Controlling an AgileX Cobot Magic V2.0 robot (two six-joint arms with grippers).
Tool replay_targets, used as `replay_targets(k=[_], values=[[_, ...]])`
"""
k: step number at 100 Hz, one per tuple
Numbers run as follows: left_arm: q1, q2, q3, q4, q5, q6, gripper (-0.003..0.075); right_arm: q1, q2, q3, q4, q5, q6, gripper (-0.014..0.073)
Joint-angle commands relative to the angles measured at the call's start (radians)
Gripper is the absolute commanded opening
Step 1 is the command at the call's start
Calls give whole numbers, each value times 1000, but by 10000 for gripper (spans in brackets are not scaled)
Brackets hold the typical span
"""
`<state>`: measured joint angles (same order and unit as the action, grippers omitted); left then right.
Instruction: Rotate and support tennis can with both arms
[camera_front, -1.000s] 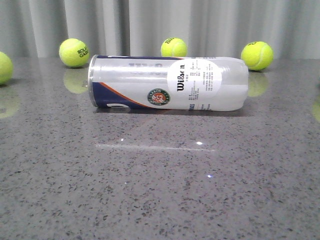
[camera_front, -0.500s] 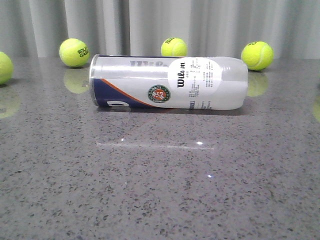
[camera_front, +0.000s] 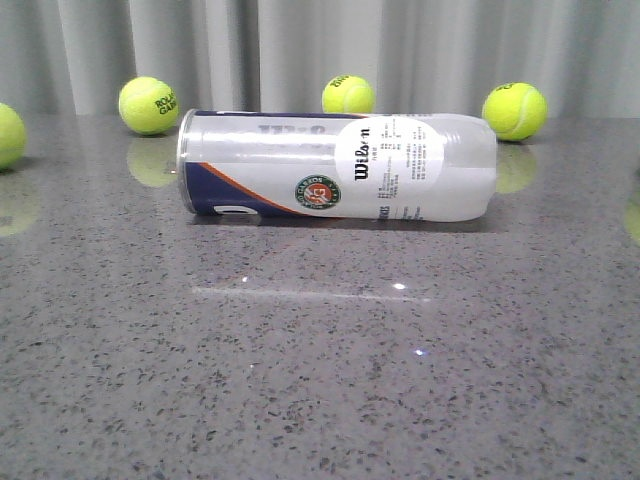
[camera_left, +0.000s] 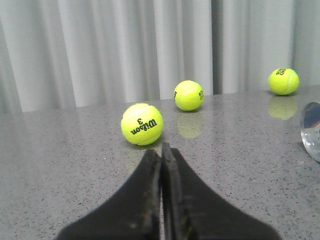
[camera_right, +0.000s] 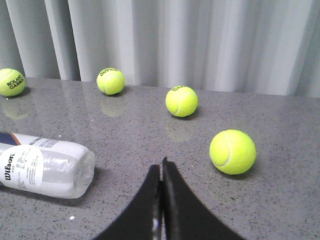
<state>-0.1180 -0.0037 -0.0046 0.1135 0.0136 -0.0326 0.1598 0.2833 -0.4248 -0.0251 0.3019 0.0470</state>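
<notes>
The tennis can (camera_front: 337, 167) lies on its side across the grey table, silver rim to the left, rounded clear end to the right, Roland Garros badge facing me. Neither arm shows in the front view. My left gripper (camera_left: 161, 149) is shut and empty above the table; only the can's silver rim (camera_left: 312, 131) shows at that view's edge. My right gripper (camera_right: 161, 164) is shut and empty, apart from the can's clear end (camera_right: 50, 166), which lies beside it.
Tennis balls stand behind the can (camera_front: 148, 105), (camera_front: 348, 95), (camera_front: 514, 111), and one at the left edge (camera_front: 8, 135). A ball (camera_left: 142, 124) lies just ahead of the left gripper. Another ball (camera_right: 232, 151) lies close to the right gripper. A grey curtain hangs behind the table.
The can has rocked slightly about its long axis, first one way and then back; its print shifted a little. It stays in the same place.
</notes>
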Motion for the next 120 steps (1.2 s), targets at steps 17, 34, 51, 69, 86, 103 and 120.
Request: replay_targets(k=[17, 34, 51, 69, 86, 103, 120], values=[[-10, -40, 47, -5, -96, -7, -21, -6, 6, -24, -14, -88, -3, -68], [-10, -40, 41, -5, -132, -7, -21, -6, 6, -24, -14, -88, -3, -68], [-10, -38, -43, -71, -73, -7, -21, -6, 6, -24, -14, -88, -3, -68], [-10, 36, -260, -128, 125, -7, -21, -6, 6, -24, -14, -88, -3, -68], [-10, 227, -526, -138, 382, -7, -21, -6, 6, -24, -14, -88, -3, -68], [-10, 468, -776, -138, 614, -7, -21, -6, 6, -24, -14, -88, -3, -68], [-10, 673, -953, -138, 781, -3, -21, -6, 6, -24, -14, -88, -3, -68]])
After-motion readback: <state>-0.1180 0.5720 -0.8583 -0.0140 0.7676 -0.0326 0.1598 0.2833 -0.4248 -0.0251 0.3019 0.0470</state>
